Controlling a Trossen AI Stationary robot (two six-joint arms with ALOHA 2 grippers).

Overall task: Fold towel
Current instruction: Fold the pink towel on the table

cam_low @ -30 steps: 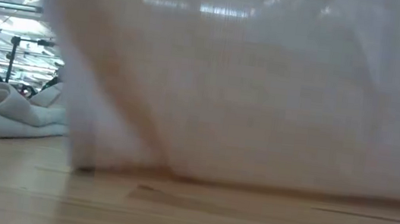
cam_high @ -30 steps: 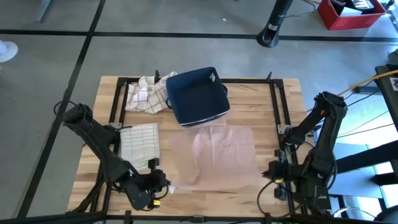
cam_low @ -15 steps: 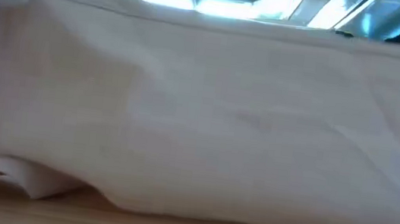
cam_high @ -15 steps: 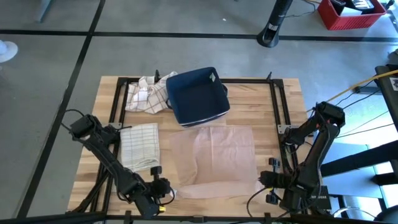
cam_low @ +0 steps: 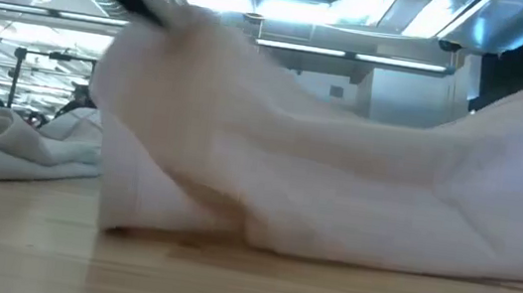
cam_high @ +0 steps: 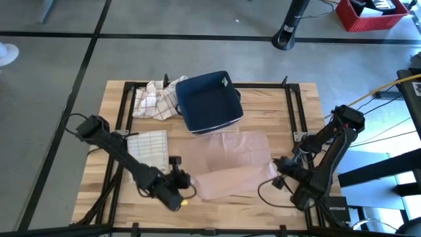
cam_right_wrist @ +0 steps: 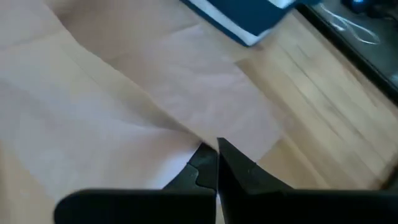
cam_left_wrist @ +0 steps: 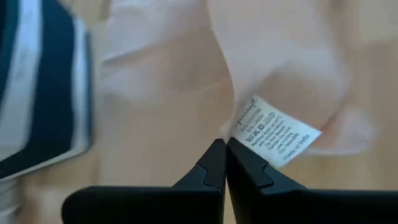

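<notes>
A pale wooden table with a black frame stands on a grey concrete floor, and the low view looks past it into a bright workshop. On its middle lies a thin, pale pink rectangular towel, with a dark blue square fabric basket touching its far edge, a crumpled white checked cloth at the far left and a folded white checked towel on the left side.

Both arms work at the towel's near edge. The left gripper is pinched tight on the near left corner, its fingers meeting just by the white care label. The right gripper is likewise clamped on the near right corner, fingers closed over the fabric.

Half a second ago the grippers sat higher, close to the table's near edge, with the hem drawn toward the robot. They have since swung inward and away from the robot, carrying that hem down and over the cloth (the low view shows it draped in a raised hump rather than a flat curtain). A second ago the towel's near part hung raised from the grippers. So the first fold looks under way: the near strip is doubled back, but not yet laid flat, and it sits slightly skewed.
</notes>
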